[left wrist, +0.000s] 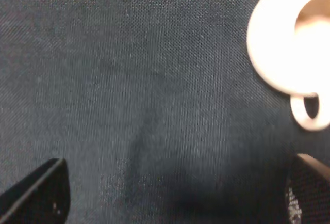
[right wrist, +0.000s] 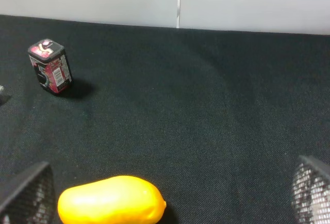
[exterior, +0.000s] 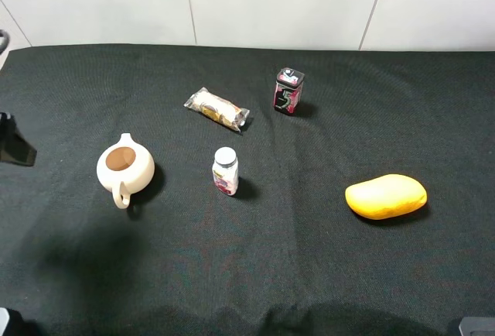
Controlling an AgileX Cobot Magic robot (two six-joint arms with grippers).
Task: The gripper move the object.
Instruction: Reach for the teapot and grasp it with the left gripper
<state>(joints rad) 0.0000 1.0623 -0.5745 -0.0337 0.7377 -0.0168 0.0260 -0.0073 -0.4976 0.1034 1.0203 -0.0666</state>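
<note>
The bench (exterior: 325, 274), under black cloth, carries five things set well apart, most likely so that a claw can come down on one without knocking another. The mango (exterior: 386, 196) lies on its side at the near right. The teapot (exterior: 124, 167) stands upright at the left, brown opening up, spout to the far side and loop handle toward the near edge, a pose that leaves rim and handle free to grip. A packet (exterior: 217, 110) lies flat at far centre, a small box (exterior: 288, 91) stands to its right, and a bottle (exterior: 225, 171) stands upright in the middle.

The left claw (left wrist: 172, 193) hangs over bare cloth with its jaws spread wide and nothing between them, which I take as readiness for a grasp not yet begun. The teapot lies ahead of it and off to one side, its handle (left wrist: 309, 111) pointing back at the nearer finger (left wrist: 309, 188); the pot is outside the gap, so the claw would need to shift across and forward.

The right claw (right wrist: 170, 193) is likewise wide apart and empty, high above the level of the mango.
</note>
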